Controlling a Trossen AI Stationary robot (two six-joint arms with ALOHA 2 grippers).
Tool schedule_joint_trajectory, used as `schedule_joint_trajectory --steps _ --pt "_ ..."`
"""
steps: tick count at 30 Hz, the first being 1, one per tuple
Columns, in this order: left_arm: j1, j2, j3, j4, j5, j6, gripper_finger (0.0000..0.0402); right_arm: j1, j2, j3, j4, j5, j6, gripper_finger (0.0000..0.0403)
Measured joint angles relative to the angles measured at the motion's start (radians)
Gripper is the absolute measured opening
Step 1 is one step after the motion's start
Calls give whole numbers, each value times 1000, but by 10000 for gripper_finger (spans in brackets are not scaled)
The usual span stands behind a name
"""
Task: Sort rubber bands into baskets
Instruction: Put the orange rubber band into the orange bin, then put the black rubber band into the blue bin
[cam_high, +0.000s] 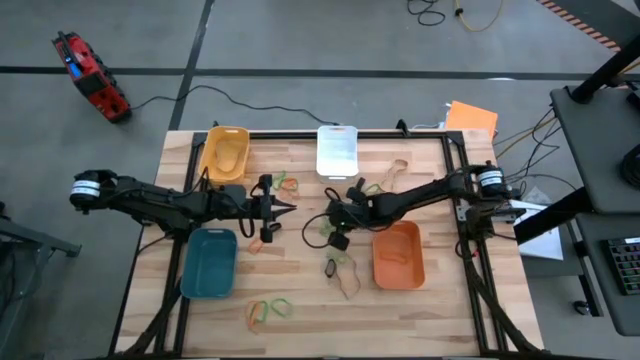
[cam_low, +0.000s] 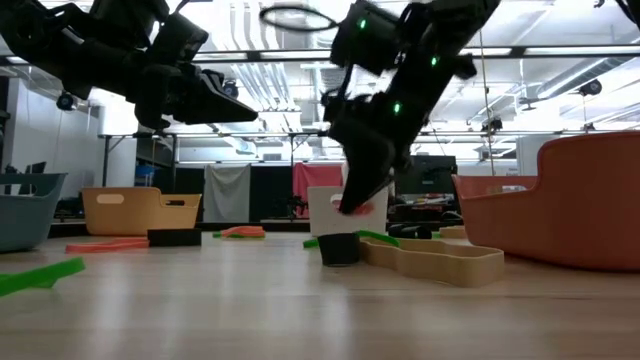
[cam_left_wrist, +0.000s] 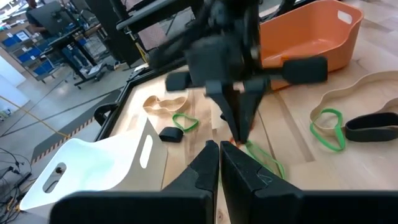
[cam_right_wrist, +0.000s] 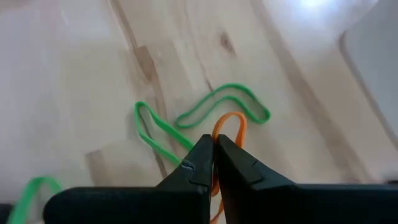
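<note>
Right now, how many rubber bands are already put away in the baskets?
I cannot count them. The orange basket seems to hold one band, and the yellow basket may too. The right gripper is shut on an orange rubber band. A green band and many others still lie on the table.

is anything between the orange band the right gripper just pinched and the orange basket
Nothing visible blocks it. The right gripper is shut on the thin orange rubber band, which lies against a green rubber band. The orange plastic basket sits just beside that arm, with bare wooden table between.
</note>
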Motion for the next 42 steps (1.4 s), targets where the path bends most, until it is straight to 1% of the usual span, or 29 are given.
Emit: schedule_joint_trajectory --steps 6,10,13,16,18,23,27,32,37,39,42 --pt "0 0 0 -4 0 -8 0 51 -142 0 -128 -9 35 9" --pt "0 0 0 -4 0 -20 0 108 -249 0 -242 -29 111 9" --pt "0 0 0 -5 0 -33 0 161 -319 0 -355 -32 204 9" --pt "0 0 0 -8 0 -48 0 215 -375 -5 -478 -26 342 9" --pt "0 0 0 -12 0 -56 0 252 -402 -21 -542 -1 432 9" --pt "0 0 0 -14 0 -85 0 331 -438 -101 -567 87 588 9" --pt "0 0 0 -20 0 -100 0 364 -443 -150 -564 105 666 14" --pt "0 0 -1 -22 0 -119 0 374 -438 -166 -561 106 674 45" --pt "0 0 -2 -22 0 -164 0 373 -442 -167 -565 121 661 97" --pt "0 0 -2 -23 0 -187 0 373 -443 -166 -565 150 635 118" --pt "0 0 -2 -24 0 -217 0 373 -443 -160 -555 223 580 144"
